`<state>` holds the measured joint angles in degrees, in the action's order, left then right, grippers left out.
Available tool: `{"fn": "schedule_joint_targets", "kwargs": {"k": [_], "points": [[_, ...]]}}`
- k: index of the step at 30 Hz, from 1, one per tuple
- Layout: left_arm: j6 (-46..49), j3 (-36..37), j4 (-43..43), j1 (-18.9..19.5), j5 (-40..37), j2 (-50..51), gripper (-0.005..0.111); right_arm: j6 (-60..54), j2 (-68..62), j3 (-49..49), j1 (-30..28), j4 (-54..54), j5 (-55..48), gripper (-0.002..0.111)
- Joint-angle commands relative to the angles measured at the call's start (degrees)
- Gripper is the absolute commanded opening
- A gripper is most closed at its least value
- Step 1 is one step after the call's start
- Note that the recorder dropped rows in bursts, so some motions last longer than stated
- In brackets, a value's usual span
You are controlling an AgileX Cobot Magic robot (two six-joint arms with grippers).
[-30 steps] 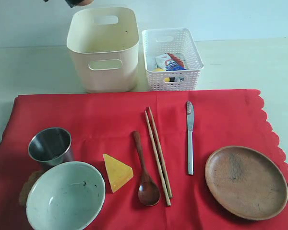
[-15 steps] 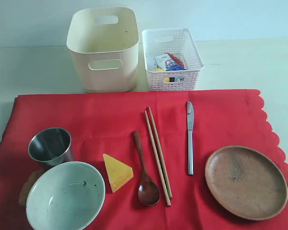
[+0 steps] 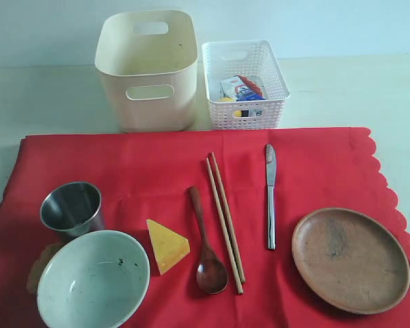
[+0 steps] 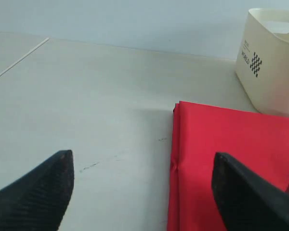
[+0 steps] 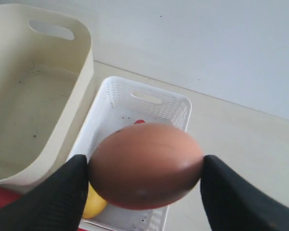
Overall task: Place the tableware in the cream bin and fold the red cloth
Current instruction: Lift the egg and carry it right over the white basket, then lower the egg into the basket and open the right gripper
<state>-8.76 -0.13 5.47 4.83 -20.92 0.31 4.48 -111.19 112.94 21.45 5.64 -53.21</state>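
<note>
The red cloth [image 3: 157, 164] lies spread out, and on it are a steel cup [image 3: 72, 207], a pale bowl [image 3: 93, 280], a dark wooden spoon [image 3: 206, 253], chopsticks [image 3: 225, 219], a silver knife [image 3: 270, 198] and a brown plate [image 3: 350, 260]. The cream bin [image 3: 147, 75] stands behind it, with nothing in it. Neither gripper shows in the exterior view. My left gripper [image 4: 142, 159] is open over the cloth's edge [image 4: 231, 159] and bare table. My right gripper [image 5: 144, 163] is shut on a brown egg [image 5: 145, 159] above the white basket [image 5: 149, 103].
A yellow cheese wedge [image 3: 166, 244] lies on the cloth between bowl and spoon. The white lattice basket [image 3: 244, 85] stands right of the cream bin and holds a milk carton [image 3: 239, 89] and a lemon [image 5: 94, 204]. Pale table surrounds the cloth.
A dark bit of an arm at the top edge of the exterior view, above the cream bin, has left the picture. Nothing on the cloth has moved.
</note>
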Motion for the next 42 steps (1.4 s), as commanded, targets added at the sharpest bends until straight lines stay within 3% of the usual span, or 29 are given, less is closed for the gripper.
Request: {"fn": "schedule_joint_targets", "kwargs": {"k": [1,16,22,25,30,40,42], "points": [[-0.2,0.1,-0.1,-0.2,0.6,-0.3,0.075,-0.4,-2.0,0.0,-2.5,-0.7,1.5,0.0],[-0.2,0.1,-0.1,-0.2,0.6,-0.3,0.075,-2.5,-14.8,0.0,-4.6,-4.5,4.4,0.0],[-0.2,0.1,-0.1,-0.2,0.6,-0.3,0.075,-16.6,-20.7,0.0,-4.6,-21.4,11.3,0.0],[-0.2,0.1,-0.1,-0.2,0.6,-0.3,0.075,-18.1,-22.9,0.0,-4.6,-23.3,11.6,0.001],[-0.2,0.1,-0.1,-0.2,0.6,-0.3,0.075,-18.3,-24.4,0.0,-4.6,-24.1,11.4,0.018],[-0.2,0.1,-0.1,-0.2,0.6,-0.3,0.075,-18.3,-23.8,0.0,-4.6,-24.5,11.2,0.078],[-0.2,0.1,-0.1,-0.2,0.6,-0.3,0.075,-18.3,-22.9,0.0,-4.6,-24.4,10.9,0.083]]}}
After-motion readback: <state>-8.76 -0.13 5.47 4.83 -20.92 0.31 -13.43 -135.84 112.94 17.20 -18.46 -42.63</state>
